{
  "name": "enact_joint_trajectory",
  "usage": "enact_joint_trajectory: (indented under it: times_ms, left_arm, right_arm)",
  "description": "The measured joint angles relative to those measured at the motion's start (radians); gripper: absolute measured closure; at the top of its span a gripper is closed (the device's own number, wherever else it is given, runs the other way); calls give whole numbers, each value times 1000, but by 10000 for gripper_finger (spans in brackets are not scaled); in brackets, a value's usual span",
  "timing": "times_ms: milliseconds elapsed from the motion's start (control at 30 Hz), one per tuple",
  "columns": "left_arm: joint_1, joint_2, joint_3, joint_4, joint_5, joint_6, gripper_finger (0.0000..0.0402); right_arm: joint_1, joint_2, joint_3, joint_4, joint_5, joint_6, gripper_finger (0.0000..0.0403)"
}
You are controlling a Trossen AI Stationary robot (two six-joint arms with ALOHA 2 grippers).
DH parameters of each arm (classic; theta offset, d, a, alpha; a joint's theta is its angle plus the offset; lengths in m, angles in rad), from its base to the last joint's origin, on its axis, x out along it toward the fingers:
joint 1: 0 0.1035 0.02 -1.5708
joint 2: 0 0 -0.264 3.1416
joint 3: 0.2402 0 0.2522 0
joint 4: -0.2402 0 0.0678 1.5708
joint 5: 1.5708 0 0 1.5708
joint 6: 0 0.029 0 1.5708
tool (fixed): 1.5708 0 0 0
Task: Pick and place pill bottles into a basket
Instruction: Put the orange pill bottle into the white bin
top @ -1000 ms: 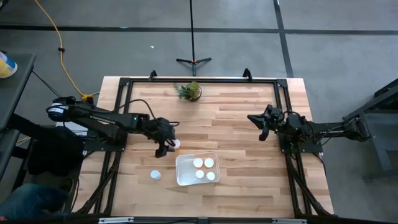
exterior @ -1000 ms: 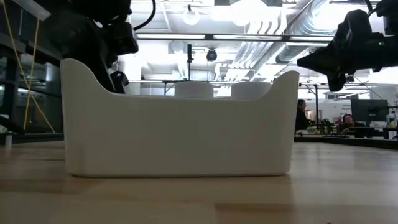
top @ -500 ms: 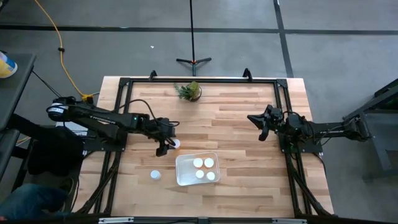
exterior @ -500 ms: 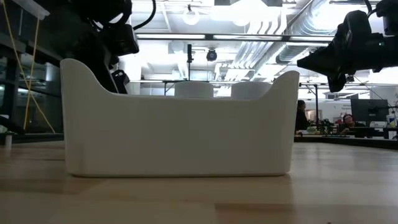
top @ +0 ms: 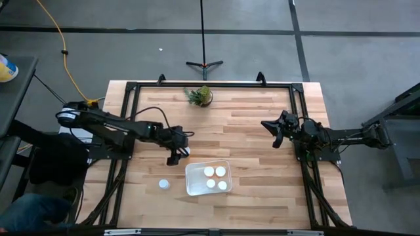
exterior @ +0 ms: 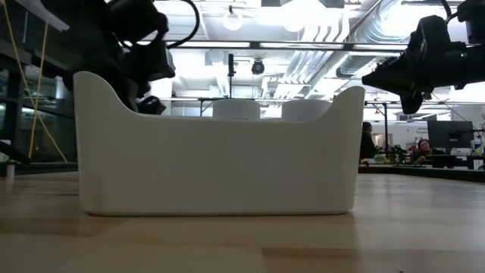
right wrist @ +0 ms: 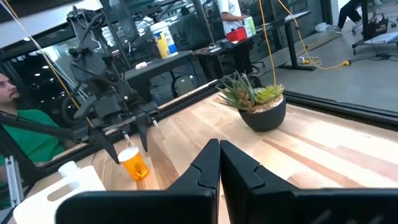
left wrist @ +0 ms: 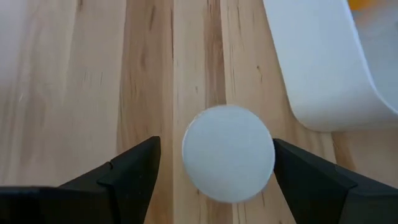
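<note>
at the basket's [top: 207, 178] ten o'clock, left gripper [top: 178, 153], fingers spread, has released a pill bottle [top: 185, 152], short of the goal.

Orange pill bottle [right wrist: 134, 165] between left fingers [right wrist: 112, 151]

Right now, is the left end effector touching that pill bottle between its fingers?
Apart. The left wrist view shows bare wood between the bottle and each finger of the left end effector.

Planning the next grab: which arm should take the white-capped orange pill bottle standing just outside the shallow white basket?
Left. Its open left gripper straddles the white-capped orange pill bottle right beside the shallow white basket. The right gripper is shut and far off on the opposite side.
</note>
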Motion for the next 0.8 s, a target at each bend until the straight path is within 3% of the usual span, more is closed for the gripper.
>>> enact_joint_trajectory:
  times_ms: [367,800]
  left_arm:
    - [0,90,0,39,2,14,66]
    - [0,104,0,44,-29,5,67]
  right_arm:
    - [0,0,0,-6,0,4,401]
    - [0,0,0,-8,0,3,399]
